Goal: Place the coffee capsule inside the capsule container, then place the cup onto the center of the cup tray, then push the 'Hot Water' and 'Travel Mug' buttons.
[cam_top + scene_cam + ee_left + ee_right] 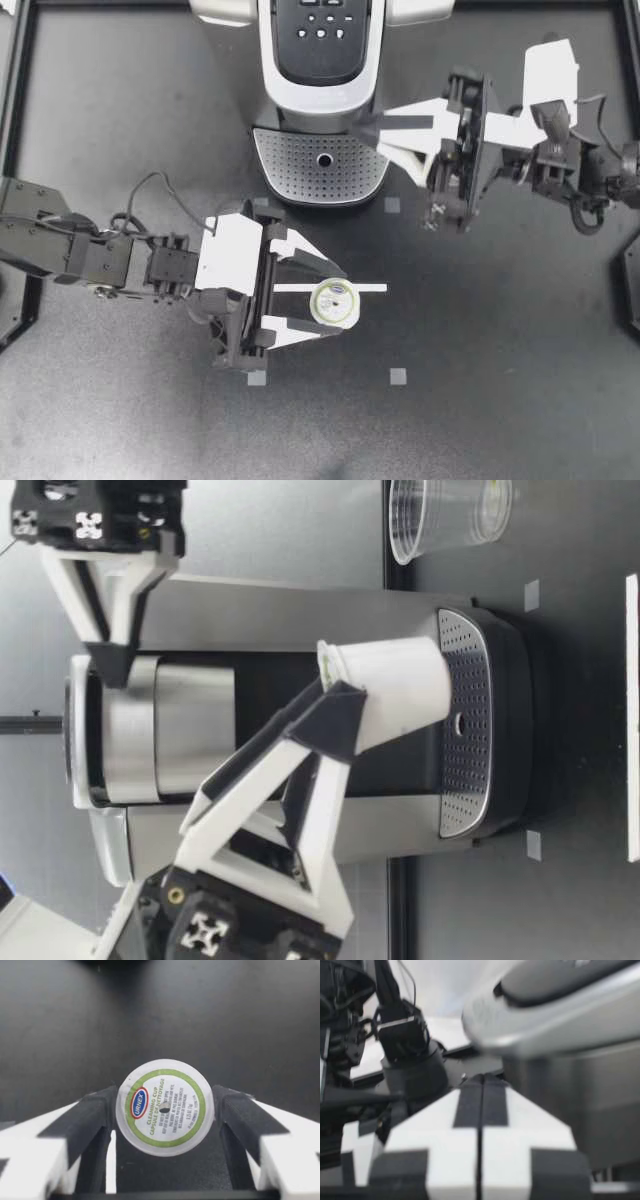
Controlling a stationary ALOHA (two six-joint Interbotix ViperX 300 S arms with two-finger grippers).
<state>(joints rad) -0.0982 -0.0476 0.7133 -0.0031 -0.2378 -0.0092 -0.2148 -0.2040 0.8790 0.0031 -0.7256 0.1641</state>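
Observation:
My left gripper [336, 303] is shut on the coffee capsule [333, 302], a white cup with a green-ringed foil lid facing up. In the left wrist view both dark pads [97, 1110] press the capsule [165, 1104] from two sides. The low view shows the capsule [395, 695] held above the table in front of the coffee machine [300, 680]. My right gripper [363, 124] is shut and empty, its tip beside the machine [320, 60] above the perforated cup tray [300, 165]. A clear plastic cup [450, 515] stands upright beside the machine.
The machine's button panel [320, 30] faces up at the table's back. A white tape line [370, 288] and small grey markers [398, 376] lie on the dark table. In the right wrist view the shut fingers [481, 1095] point past the machine's grey body [570, 1020].

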